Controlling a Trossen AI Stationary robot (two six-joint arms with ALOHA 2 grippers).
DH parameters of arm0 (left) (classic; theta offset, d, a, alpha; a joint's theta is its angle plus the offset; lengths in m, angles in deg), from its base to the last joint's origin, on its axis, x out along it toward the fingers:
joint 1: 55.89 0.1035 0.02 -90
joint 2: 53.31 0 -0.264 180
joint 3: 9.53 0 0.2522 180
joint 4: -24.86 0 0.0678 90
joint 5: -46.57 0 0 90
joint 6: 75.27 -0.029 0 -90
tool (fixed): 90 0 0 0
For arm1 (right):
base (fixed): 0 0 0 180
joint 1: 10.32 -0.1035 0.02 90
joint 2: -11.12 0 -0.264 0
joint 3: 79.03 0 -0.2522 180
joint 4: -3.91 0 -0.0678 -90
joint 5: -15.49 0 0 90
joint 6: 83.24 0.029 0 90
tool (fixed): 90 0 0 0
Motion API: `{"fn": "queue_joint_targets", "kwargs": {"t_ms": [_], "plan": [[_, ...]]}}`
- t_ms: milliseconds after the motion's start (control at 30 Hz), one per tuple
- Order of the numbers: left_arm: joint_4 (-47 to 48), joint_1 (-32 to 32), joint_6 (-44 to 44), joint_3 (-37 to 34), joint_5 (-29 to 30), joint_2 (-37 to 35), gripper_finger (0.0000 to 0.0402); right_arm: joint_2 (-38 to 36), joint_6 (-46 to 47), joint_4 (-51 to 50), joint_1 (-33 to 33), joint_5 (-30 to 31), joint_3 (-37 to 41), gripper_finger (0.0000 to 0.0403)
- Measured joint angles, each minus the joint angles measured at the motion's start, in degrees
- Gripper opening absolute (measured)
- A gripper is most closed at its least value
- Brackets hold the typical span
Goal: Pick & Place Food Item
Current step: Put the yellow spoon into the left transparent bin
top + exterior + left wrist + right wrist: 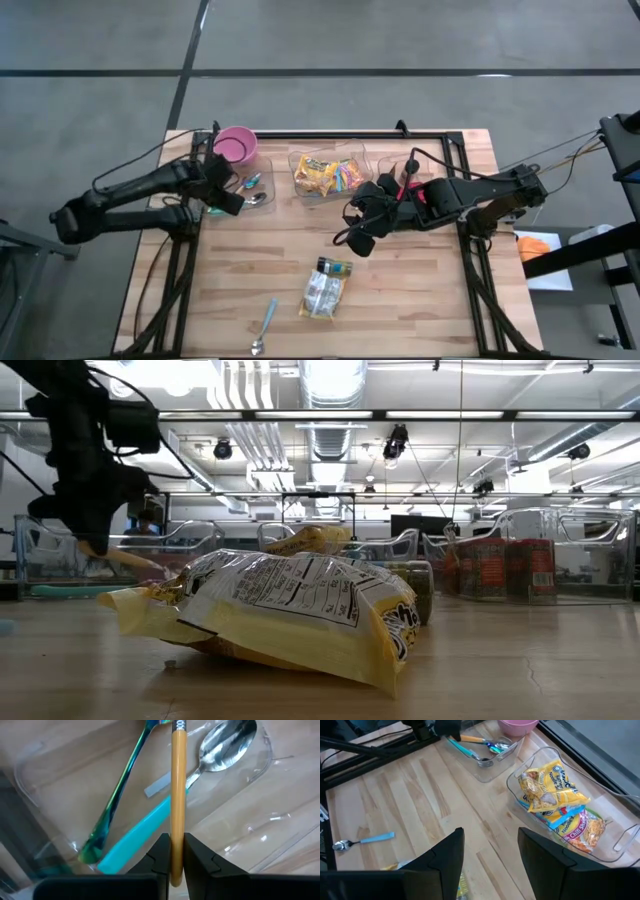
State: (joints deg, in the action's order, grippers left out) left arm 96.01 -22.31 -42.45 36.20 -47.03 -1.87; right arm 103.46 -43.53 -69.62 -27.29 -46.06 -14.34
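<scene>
Left gripper (172, 851) jaws clenched on a tan utensil handle (178, 785) over the clear cutlery tray (243, 190) holding spoons. Right gripper (490, 855) jaws released, empty, hovering near the snack bin (330, 175) of packets. Snack bag (323, 290) lies on the counter (420, 300) below that bin: light, crinkly, slippery; best pinched at a sealed edge.

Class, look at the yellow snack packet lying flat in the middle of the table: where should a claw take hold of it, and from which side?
Grip the yellow snack packet by its crimped end seam, coming straight down from above. It lies flat on the table, puffed in the middle, so only the thin seam probably fits between the fingers.
</scene>
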Motion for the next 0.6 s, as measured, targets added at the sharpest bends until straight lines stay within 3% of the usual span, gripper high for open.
{"fn": "queue_joint_targets", "kwargs": {"t_ms": [600], "plan": [[3.68, 0.0, -15.38, 6.97, 1.76, 16.1, 0.0031, 0.0, -0.72, -0.04, -0.02, -0.42, 0.01, 0.0182]]}}
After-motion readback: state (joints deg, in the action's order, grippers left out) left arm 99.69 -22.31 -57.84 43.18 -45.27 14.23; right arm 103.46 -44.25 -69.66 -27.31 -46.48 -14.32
